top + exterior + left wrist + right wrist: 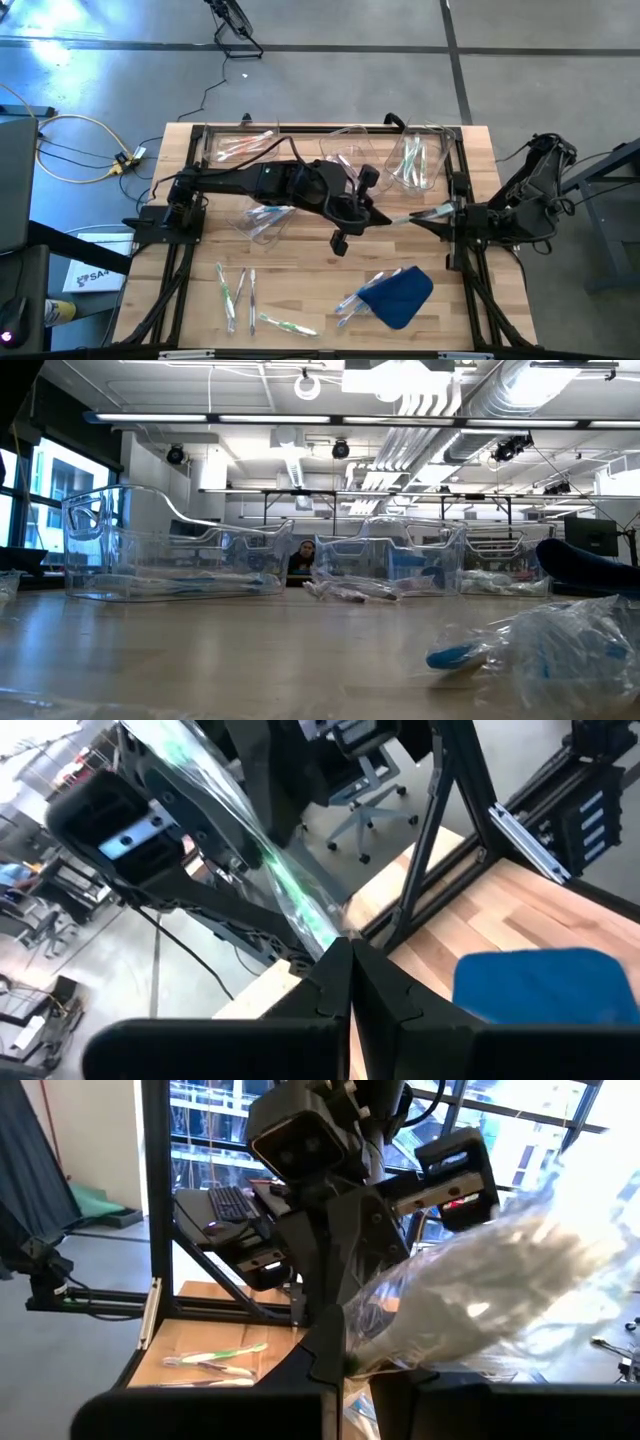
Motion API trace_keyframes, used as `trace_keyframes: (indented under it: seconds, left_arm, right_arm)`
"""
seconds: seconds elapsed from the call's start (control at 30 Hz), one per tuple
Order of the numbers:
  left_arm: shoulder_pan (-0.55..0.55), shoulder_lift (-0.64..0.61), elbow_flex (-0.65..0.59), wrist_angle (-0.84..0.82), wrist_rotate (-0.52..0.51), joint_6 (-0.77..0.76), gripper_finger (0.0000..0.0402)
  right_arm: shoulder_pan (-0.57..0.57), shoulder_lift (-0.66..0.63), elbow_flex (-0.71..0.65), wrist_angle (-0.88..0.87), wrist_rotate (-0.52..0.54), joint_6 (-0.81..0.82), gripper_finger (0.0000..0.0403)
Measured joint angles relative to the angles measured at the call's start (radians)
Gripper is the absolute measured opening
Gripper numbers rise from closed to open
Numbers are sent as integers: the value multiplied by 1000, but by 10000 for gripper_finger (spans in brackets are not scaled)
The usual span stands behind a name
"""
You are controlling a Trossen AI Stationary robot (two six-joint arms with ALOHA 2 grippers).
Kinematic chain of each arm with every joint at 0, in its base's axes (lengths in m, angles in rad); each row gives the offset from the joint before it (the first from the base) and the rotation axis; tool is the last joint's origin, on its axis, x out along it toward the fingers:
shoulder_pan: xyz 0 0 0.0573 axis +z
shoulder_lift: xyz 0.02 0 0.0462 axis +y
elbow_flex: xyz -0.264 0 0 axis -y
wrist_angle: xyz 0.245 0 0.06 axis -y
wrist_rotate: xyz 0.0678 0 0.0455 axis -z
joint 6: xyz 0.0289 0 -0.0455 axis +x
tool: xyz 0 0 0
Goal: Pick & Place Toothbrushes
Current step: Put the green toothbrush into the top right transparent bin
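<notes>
Between the arms above the desk (300, 250), both sets of fingers are pinching one wrapped toothbrush (425, 213): left gripper (385, 220), right gripper (452, 208). Mistimed release risks dropping it.

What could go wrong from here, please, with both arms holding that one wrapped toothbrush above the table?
1. Both the left end effector and the right end effector are shut on one wrapped toothbrush; if either pulls away, the wrapper may tear or slip.
2. If dropped, it would land on bare table, outside the clear bins.
3. The arms meet very close together, so they might collide.
</notes>
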Motion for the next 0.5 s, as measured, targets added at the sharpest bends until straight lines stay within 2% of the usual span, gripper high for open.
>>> trace_keyframes:
  seconds: [0.5]
  left_arm:
    - [0, -7, 0, -28, -1, -2, 0]
  right_arm:
    - [1, 0, 0, -2, 0, 3, 17]
